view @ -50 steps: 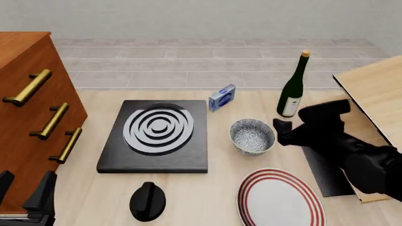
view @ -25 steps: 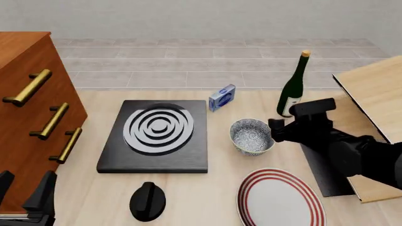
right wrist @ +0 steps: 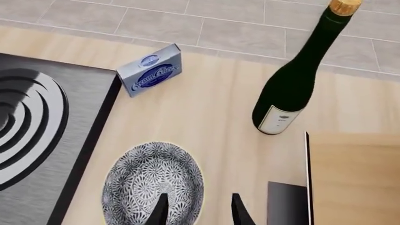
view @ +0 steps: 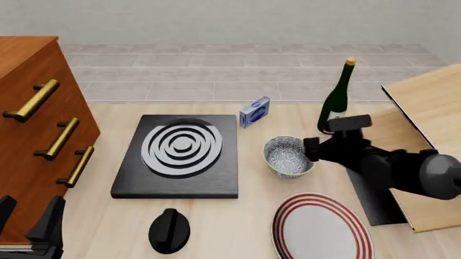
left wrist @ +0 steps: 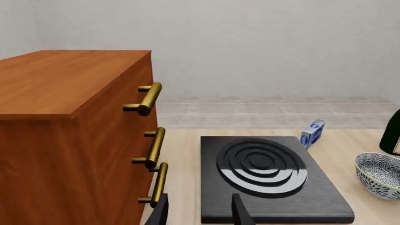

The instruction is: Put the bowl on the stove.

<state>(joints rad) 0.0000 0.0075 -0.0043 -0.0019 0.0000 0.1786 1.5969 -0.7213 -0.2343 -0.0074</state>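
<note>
The right pincer (view: 311,148), fingers apart, straddles the speckled bowl's (view: 288,156) 3 o'clock rim; the stove (view: 180,155) lies at its 9 o'clock. The left pincer (left wrist: 196,211) stands apart.

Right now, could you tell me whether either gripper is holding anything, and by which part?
Nothing is held. The right gripper is open astride the bowl's rim; the left gripper is open and empty.

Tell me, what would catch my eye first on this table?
Probably the black stove with its pale ring burner, lying flat left of centre, and the tall orange-brown drawer chest with brass handles at the far left. Right of the stove stands a small speckled bowl, with the right gripper straddling its rim, fingers open, and a dark green wine bottle upright behind it.
</note>
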